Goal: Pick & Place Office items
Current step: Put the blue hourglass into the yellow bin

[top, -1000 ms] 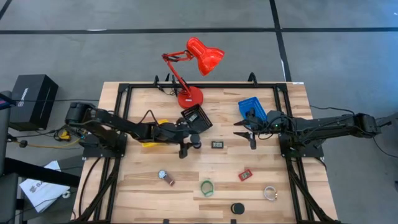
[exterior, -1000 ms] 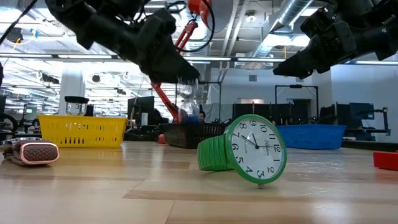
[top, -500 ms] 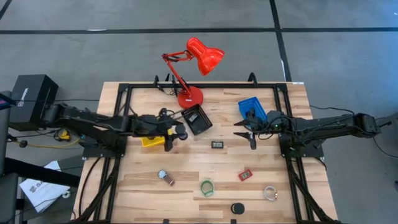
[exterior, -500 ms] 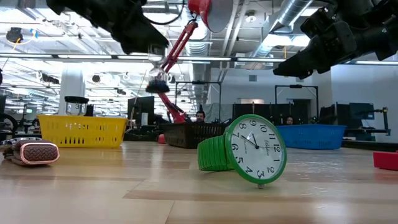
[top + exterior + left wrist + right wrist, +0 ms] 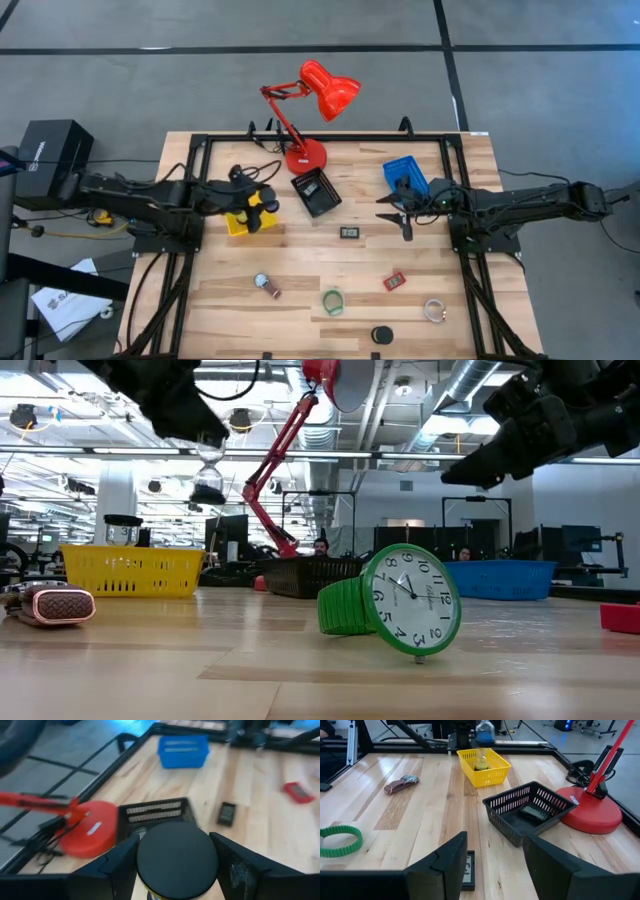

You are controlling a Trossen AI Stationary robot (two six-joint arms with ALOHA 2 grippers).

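A clear glass hourglass with black round caps (image 5: 208,468) is gripped by the left gripper (image 5: 255,212) above the yellow mesh tray (image 5: 238,221), evidently for release there. The right gripper (image 5: 400,212) waits open near the blue tray (image 5: 405,175).

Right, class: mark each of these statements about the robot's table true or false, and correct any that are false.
1. The left gripper holds an hourglass in the air over the yellow tray. True.
2. The right gripper is shut on the green watch. False: it is open and empty, and the watch rests on the table.
3. A small dark rectangular item lies inside the black tray. True.
4. The red desk lamp stands in the blue tray. False: its base stands on the table beside the black tray.
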